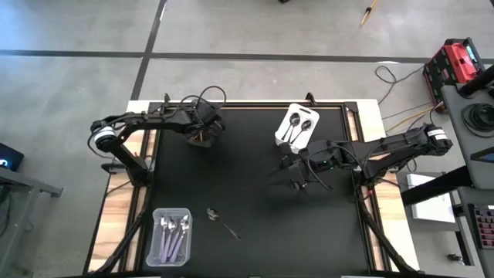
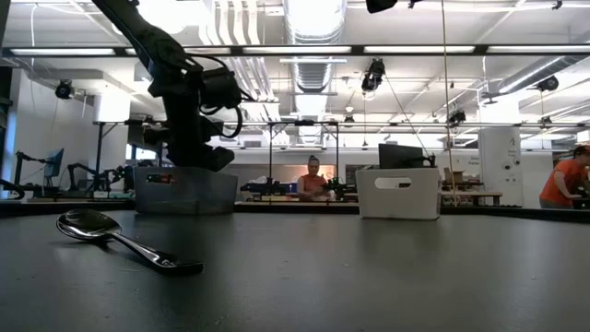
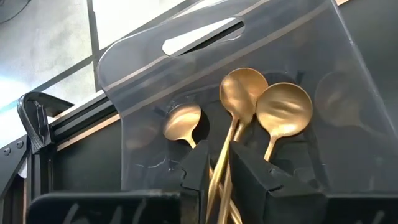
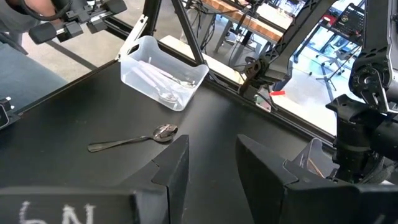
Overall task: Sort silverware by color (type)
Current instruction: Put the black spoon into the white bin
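The left gripper's (image 3: 219,180) fingers (image 3: 194,171) are standing apart and empty above a gold spoon's (image 3: 241,93) handle, as I am seeing it in the left wrist view: the spoon is lying in the smoky dark bin (image 3: 336,81), alongside two other gold spoons (image 3: 285,112) already lying against its wall. The risk I am weighing here is a grasp from this tilt, which may be sending the spoon clattering off the others or leaving its handle propped over the rim.

In the high view I am watching the left gripper (image 1: 202,130) hovering over that bin in the upper left of the frame, while the right gripper (image 1: 297,171) is sitting right of centre, just below the white bin (image 1: 279,133) holding dark spoons. One dark spoon (image 1: 221,221) is lying loose in the lower middle, beside the clear bin (image 1: 152,232) of lilac-handled spoons (image 1: 173,235).

The low view is showing me that loose spoon (image 2: 115,238) flat on the table (image 2: 369,277), bowl up at the left. Lying so thin, it may be skidding away when fingers close on it.

In the right wrist view the right gripper's (image 4: 211,163) fingers are standing apart and empty, pointing toward the loose spoon (image 4: 132,140) at centre left. A long reach may be crowding the left arm.
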Robot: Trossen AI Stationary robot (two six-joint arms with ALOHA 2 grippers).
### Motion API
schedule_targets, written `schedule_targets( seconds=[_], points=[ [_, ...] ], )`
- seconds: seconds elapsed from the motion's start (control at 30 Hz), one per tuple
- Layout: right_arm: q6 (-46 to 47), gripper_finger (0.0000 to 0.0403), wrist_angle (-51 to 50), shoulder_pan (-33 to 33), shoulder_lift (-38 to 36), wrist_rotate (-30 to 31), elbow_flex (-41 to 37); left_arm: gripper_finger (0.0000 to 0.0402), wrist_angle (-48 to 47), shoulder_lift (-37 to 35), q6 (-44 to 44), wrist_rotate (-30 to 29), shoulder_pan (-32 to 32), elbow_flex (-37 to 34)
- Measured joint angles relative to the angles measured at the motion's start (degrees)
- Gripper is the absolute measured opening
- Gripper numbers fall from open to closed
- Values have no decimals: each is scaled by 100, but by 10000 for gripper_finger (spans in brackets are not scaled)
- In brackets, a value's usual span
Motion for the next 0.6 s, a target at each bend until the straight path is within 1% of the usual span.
schedule_targets(
  seconds=[0.17,0.5,0.6],
  points=[
    [2,123,0,1,0,0,-1,53,-4,-24,8,2,-14,-5],
    [2,123,0,1,2,0,-2,54,-13,-228,183,15,-129,-5],
    [4,123,0,1,1,1,-2,53,-121,-413,347,216,-131,-5]
  ],
)
